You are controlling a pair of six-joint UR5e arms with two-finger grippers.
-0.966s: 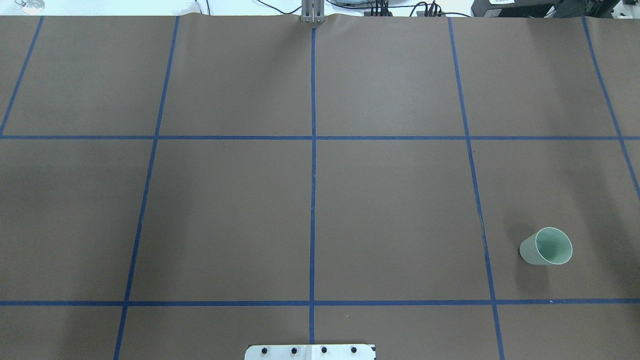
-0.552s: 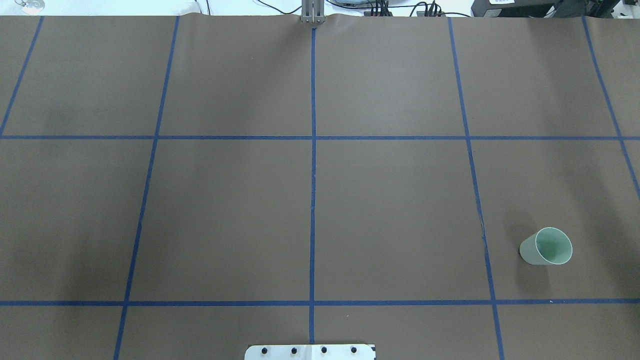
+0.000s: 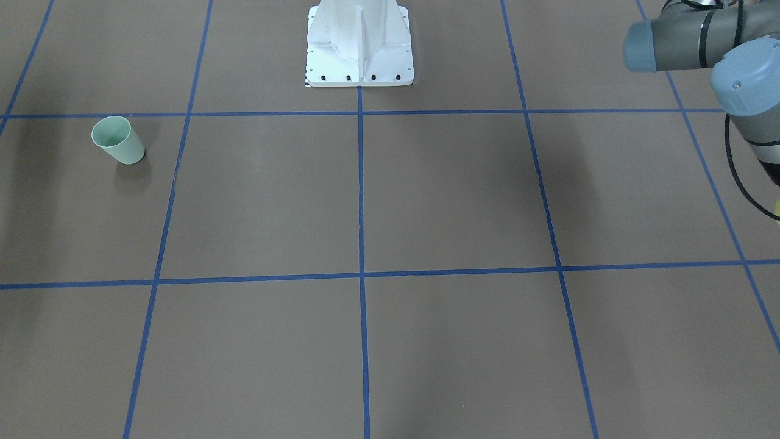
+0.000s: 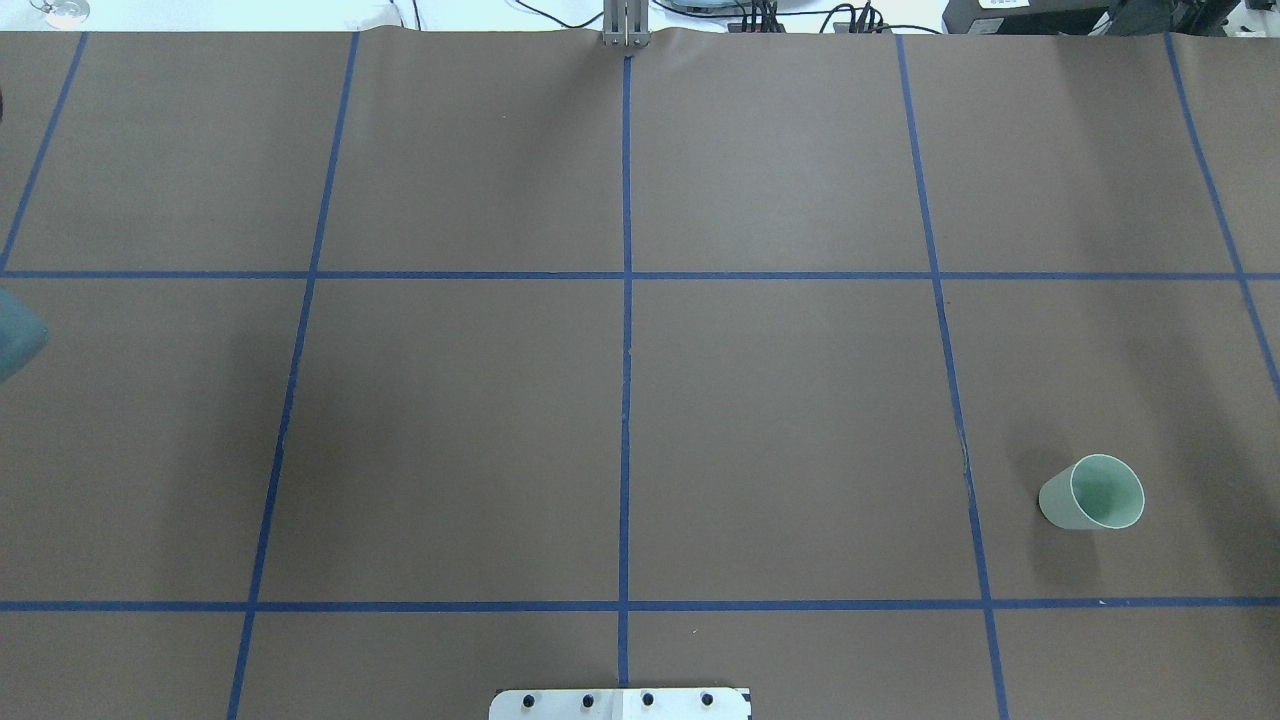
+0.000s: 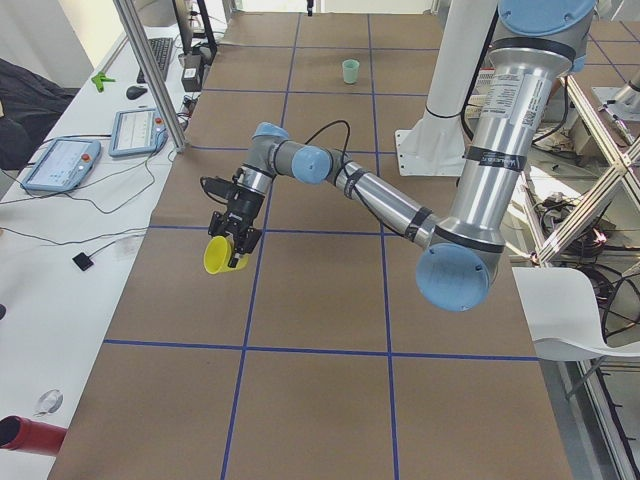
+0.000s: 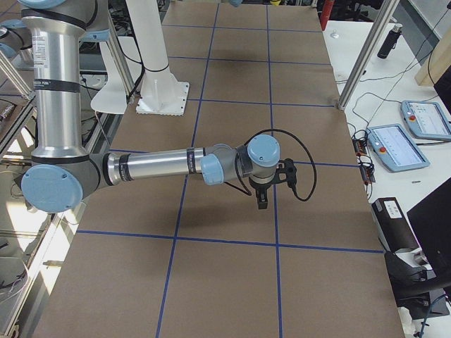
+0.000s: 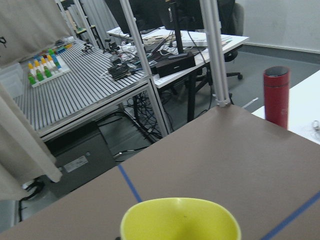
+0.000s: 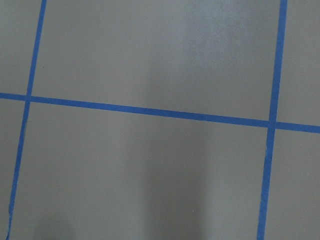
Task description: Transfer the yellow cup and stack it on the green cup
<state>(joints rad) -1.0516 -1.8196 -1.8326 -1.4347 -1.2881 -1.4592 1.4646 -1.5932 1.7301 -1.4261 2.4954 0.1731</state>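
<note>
Yellow cup [image 7: 180,222] cut by bottom edge; left arm [image 3: 676,27] cropped at side edge.

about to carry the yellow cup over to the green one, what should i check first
1. Yellow cup at left gripper: ok, seen tilted there in the left side view.
2. Grip secure: cannot tell, jaws show only from the side.
3. Green cup upright, mouth up, empty: ok.
4. Nothing above green cup: ok in the overhead view.
5. Right gripper open for a hand-over: ok.
6. Left arm can reach green cup: cannot tell, it stands on the robot's far right.
</note>
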